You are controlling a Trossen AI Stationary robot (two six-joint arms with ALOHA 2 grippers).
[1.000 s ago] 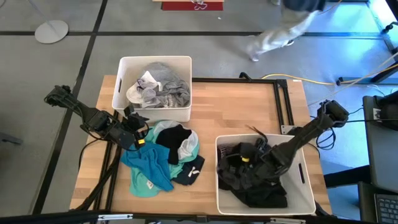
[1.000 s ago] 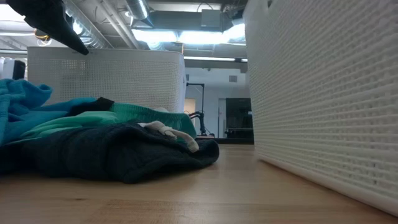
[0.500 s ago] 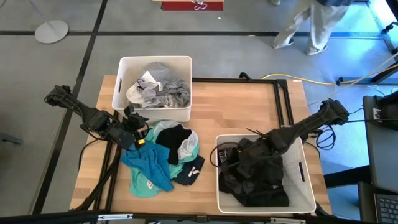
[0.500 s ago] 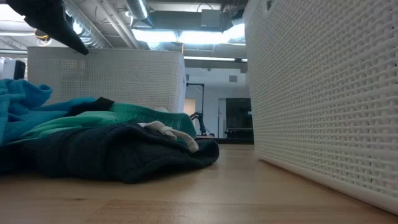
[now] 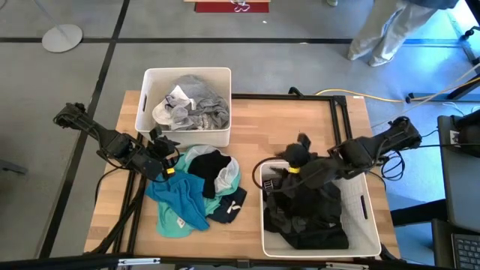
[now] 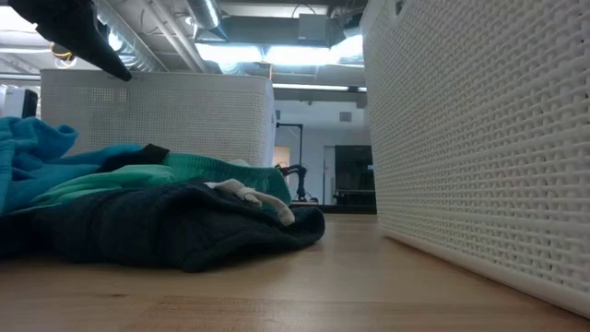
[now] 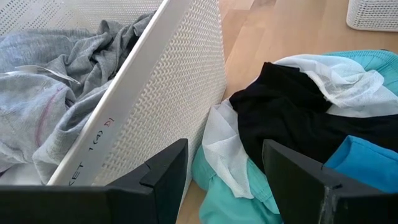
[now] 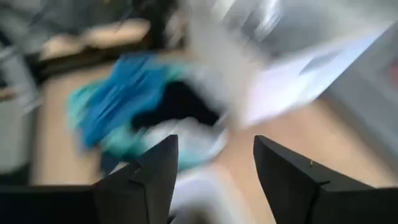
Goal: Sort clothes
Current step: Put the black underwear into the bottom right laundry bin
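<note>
While the right gripper [image 5: 300,150] rises empty and open above the dark bin [image 5: 367,217], the unsorted clothes [image 5: 199,191] lie just beside the open left gripper [image 5: 161,150], the nearer one.

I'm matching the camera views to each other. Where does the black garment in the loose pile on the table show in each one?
High: black garment, pile centre.
Low: cannot tell.
Left wrist, beyond the left gripper.
Right wrist: blurred dark patch.
Shared landmark: teal cloth.
</note>
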